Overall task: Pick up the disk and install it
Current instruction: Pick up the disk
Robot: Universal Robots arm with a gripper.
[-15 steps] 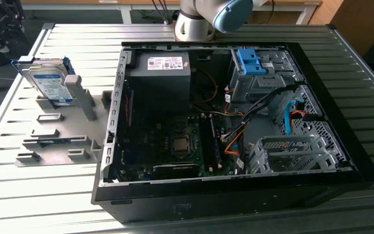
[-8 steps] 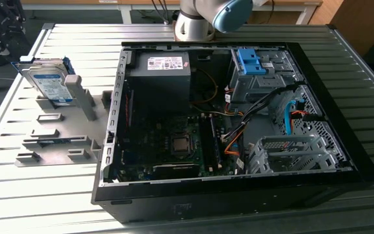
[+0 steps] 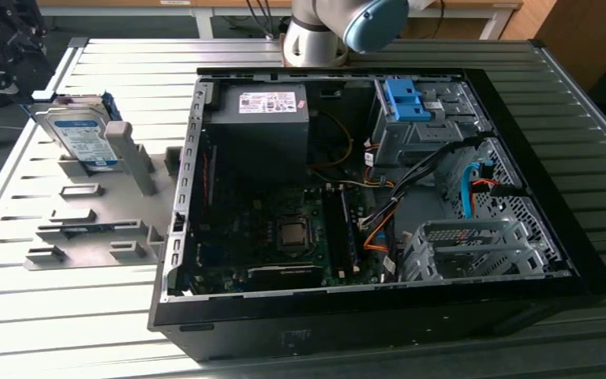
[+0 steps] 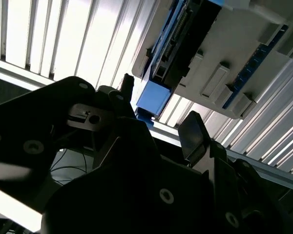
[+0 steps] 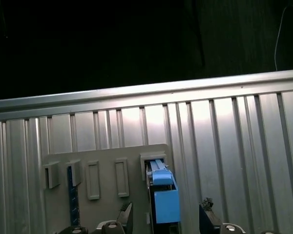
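The disk (image 3: 76, 136) stood on edge in the end slot of the grey holder (image 3: 92, 237). The holder sat on the slatted metal table (image 3: 61, 316), to the exterior view's left of the open computer case (image 3: 182, 197).

In both wrist views the jaws were partly open and held nothing. The blue-framed end of the disk (image 5: 162, 187) lay between the two fingertips (image 5: 126, 212) with a gap on each side, apparently untouched. In the second wrist view the same blue end (image 4: 151, 97) showed between the dark fingers (image 4: 193, 131).

The work seemed to be at the approach for the pick, with nothing yet gripped. A good grasp here would likely depend on these points:

- Centre the jaws over the disk's thin edge, so both pads meet its broad faces together.
- Square the pads to those faces. In the exterior view the disk seemed to lean slightly, and matching that lean should stop it twisting as the jaws close.
- Go deep enough to catch the metal body, not only the plastic frame, while staying clear of the holder's slot walls (image 5: 105, 161).
- Pull out along the line of the slot, which should keep the frame from binding.
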